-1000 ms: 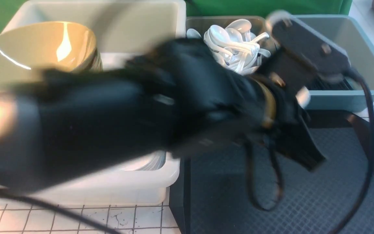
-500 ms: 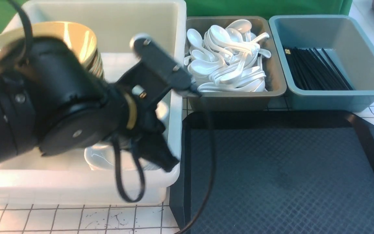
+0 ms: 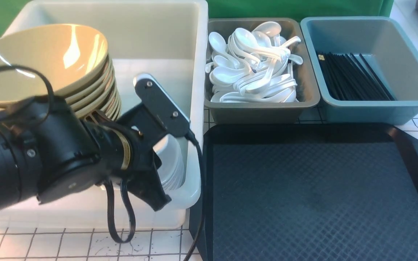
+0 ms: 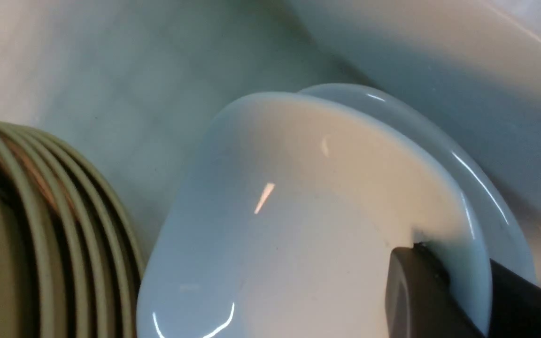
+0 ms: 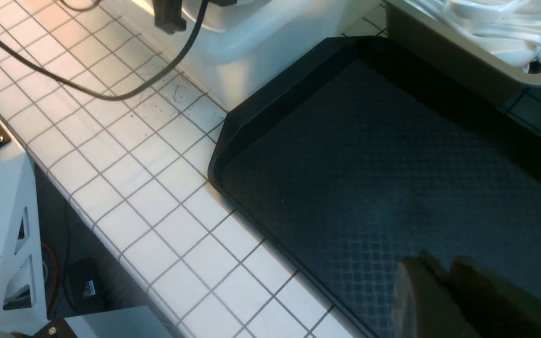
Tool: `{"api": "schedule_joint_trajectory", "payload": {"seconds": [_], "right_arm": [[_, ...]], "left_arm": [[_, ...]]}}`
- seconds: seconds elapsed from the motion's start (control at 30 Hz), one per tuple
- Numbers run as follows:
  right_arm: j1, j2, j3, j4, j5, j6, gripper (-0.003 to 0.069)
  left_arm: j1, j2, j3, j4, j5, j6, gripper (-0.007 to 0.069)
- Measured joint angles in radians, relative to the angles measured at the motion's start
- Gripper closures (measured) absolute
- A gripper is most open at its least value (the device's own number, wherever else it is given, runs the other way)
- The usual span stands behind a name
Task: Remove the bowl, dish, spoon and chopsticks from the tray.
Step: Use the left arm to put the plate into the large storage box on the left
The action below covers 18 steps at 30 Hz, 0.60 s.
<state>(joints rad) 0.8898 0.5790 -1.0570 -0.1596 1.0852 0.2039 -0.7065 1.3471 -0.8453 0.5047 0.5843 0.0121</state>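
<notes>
wrist views alone show left claw pinching the dish rim and right claw closed over the tray.

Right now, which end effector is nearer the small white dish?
Left. The left end effector is clamped on the rim of the dish, inside the white tub. The right end effector hangs over the tray, apart from the dish, holding nothing.
</notes>
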Motion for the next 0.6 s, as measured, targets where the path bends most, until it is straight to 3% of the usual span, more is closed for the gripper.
{"api": "schedule_joint_trajectory", "payload": {"seconds": [0.2, 0.33, 0.47, 0.6], "right_arm": [[0.000, 0.000, 0.000, 0.001, 0.002, -0.005, 0.0567], [0.000, 0.000, 0.000, 0.003, 0.002, -0.012, 0.0566], [0.000, 0.000, 0.000, 0.018, 0.003, -0.019, 0.0563], [0.000, 0.000, 0.000, 0.020, 0.007, -0.019, 0.0561]], "left_arm": [[0.000, 0.000, 0.016, -0.009, -0.054, 0.004, 0.0586], [0.000, 0.000, 0.016, -0.008, -0.067, 0.005, 0.0468], [0.002, -0.020, 0.015, 0.004, -0.064, 0.005, 0.0274], [-0.008, -0.067, 0.017, -0.019, -0.045, 0.005, 0.0136]]}}
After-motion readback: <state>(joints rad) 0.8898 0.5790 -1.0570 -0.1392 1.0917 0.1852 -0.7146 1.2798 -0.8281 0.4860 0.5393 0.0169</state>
